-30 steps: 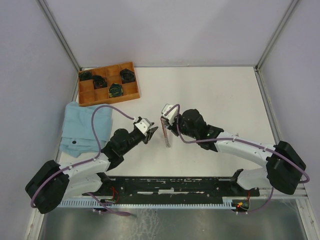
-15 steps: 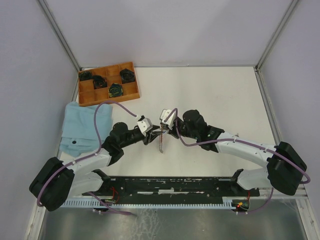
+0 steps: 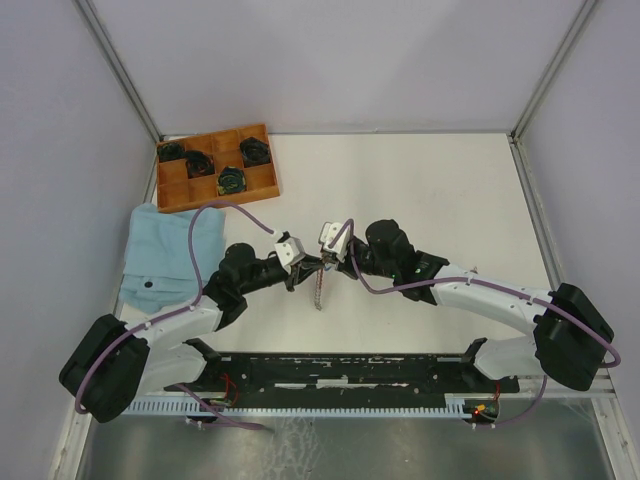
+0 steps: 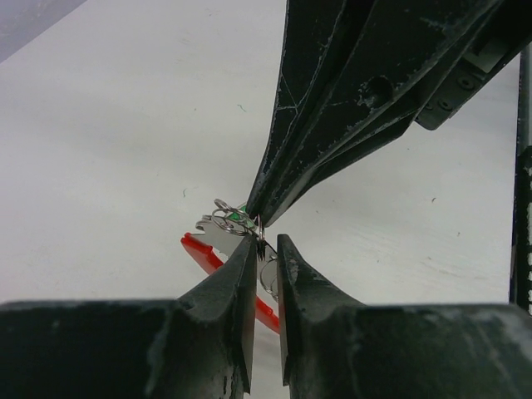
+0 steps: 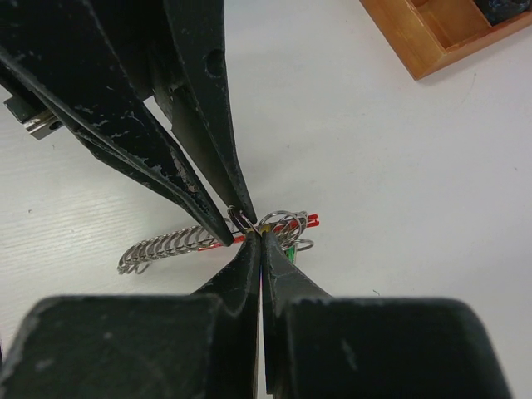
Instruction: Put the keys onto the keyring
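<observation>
The keyring (image 4: 229,221) sits right between both tips: left pincer (image 4: 264,246) clamped on it, right pincer (image 5: 262,238) pinched shut against it, chain (image 5: 162,248) running toward the near edge.

The keyring (image 5: 278,221) has a red strap (image 4: 198,248) and silver chain (image 5: 162,247) (key head (image 4: 241,217) green); fingers (image 4: 220,307) black.

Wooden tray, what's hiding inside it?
Four dark round coils with green marks sit in compartments of the wooden tray. Whatever lies beneath each coil is covered.
</observation>
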You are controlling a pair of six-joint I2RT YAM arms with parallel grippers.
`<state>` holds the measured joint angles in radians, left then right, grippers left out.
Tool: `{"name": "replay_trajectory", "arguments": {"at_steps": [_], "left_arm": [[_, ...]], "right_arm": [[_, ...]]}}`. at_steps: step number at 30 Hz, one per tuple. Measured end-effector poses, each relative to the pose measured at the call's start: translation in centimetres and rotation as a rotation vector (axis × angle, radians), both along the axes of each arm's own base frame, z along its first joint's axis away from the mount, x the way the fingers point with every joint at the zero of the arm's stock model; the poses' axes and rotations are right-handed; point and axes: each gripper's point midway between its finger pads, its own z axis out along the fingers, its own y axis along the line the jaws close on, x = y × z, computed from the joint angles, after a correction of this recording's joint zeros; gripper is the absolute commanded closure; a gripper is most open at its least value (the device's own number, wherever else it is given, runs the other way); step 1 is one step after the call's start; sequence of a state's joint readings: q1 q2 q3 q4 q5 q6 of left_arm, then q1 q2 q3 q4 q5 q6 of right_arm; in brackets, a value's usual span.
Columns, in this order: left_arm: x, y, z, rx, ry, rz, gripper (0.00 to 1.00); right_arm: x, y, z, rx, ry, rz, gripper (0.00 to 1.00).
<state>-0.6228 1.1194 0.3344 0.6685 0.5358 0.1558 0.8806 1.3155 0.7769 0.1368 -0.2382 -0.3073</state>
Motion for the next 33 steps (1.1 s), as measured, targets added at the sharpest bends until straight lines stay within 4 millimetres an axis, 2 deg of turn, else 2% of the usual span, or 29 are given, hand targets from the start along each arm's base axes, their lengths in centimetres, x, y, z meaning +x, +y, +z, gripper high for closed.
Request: {"name": "replay_trajectory", "arguments": {"at_steps": [18, 33], "left_arm": [[-1.7, -0.3, -0.7, 0.042, -0.027, -0.123, 0.78], [-1.8, -0.4, -0.8, 0.047, -0.019, -0.14, 0.97]], "right_arm": [[-1.3, -0.7, -0.6, -0.05, 0.0, 0.075, 0.99], [-2.0, -0.7, -1.0, -0.063, 0.017, 0.115, 0.99]]}}
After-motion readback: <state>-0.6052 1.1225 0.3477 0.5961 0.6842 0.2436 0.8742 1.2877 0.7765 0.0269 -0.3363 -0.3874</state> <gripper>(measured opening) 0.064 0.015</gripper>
